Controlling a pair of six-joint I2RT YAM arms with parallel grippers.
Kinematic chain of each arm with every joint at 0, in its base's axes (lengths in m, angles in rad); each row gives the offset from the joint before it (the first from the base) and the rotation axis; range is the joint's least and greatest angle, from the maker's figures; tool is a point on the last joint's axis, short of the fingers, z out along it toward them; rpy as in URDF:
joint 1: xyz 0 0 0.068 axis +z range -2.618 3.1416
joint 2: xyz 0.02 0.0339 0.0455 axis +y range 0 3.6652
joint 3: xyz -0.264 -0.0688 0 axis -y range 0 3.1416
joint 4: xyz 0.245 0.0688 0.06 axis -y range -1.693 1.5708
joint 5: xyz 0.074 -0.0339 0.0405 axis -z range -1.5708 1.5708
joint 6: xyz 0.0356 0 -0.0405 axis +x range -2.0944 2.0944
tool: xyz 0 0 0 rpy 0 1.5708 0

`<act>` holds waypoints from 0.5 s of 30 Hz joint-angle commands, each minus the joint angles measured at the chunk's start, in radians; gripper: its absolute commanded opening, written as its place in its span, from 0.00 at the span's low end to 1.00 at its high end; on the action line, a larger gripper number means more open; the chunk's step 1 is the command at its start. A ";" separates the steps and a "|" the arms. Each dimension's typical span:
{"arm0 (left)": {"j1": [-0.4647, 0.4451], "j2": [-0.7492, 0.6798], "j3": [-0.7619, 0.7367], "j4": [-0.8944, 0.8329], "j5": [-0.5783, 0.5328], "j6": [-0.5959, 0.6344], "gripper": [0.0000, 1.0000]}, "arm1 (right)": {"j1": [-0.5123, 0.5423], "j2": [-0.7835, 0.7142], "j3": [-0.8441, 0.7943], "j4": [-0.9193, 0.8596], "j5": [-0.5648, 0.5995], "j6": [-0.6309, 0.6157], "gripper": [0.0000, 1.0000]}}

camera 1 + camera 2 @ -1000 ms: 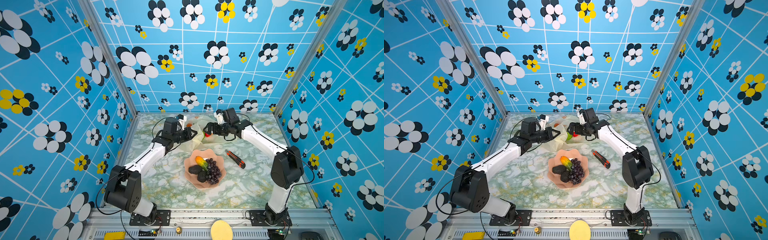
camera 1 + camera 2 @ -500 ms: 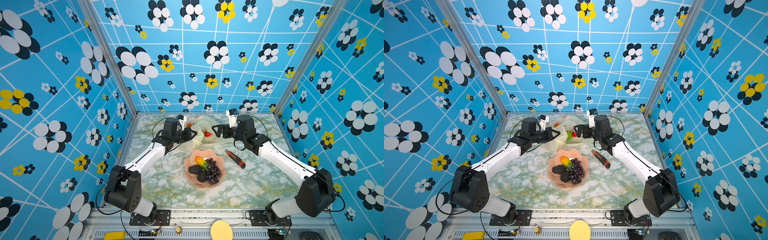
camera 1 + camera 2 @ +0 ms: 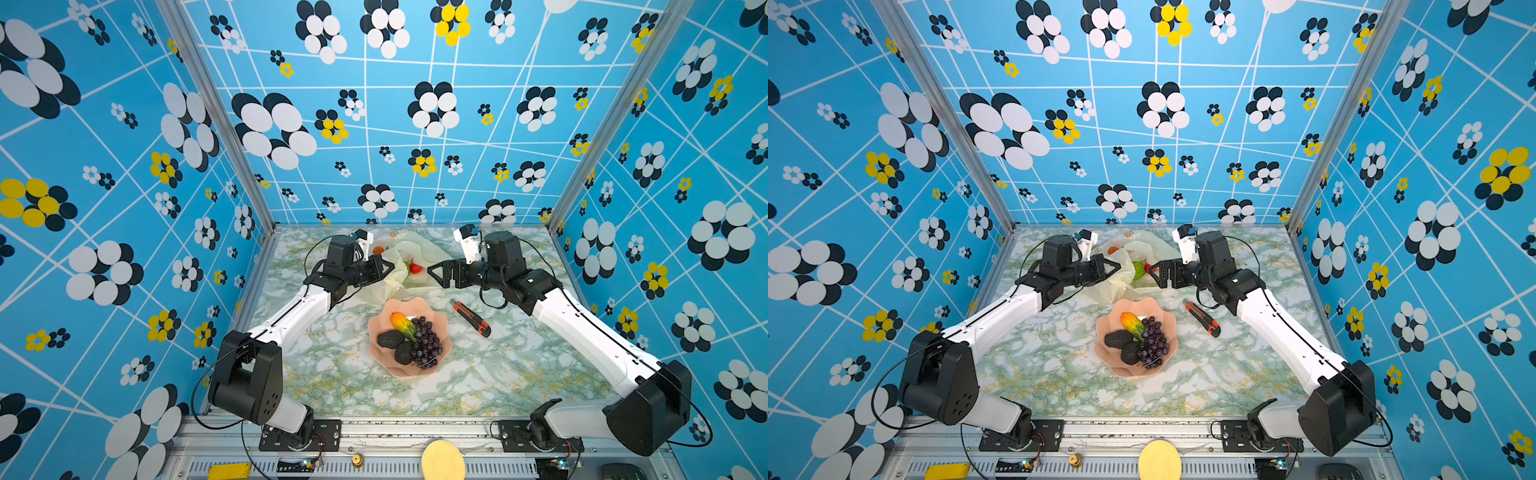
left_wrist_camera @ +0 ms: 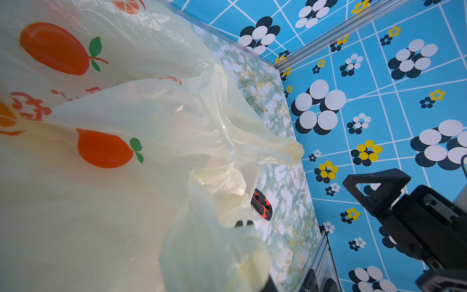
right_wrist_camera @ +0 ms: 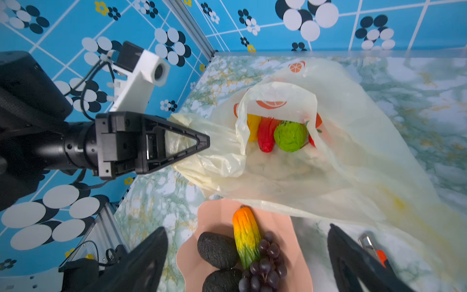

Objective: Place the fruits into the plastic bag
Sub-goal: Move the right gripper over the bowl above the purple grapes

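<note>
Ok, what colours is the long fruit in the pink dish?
The long fruit runs orange, then yellow, then green; clearest in the right wrist view.

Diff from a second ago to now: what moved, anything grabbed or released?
The right end effector, open, backed away from the plastic bag mouth toward the right, its arm's elbow swinging out to the front right. Nothing visibly grabbed or released. Unchanged: left end effector shut on the bag's edge, fruits in the pink dish, utility knife beside it.

White arms [image 3: 299, 316], black joints [image 3: 249, 382]
</note>
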 commanded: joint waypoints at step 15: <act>0.007 -0.032 0.002 -0.045 0.000 0.034 0.00 | 0.115 0.179 0.200 -0.646 -0.022 -0.167 0.99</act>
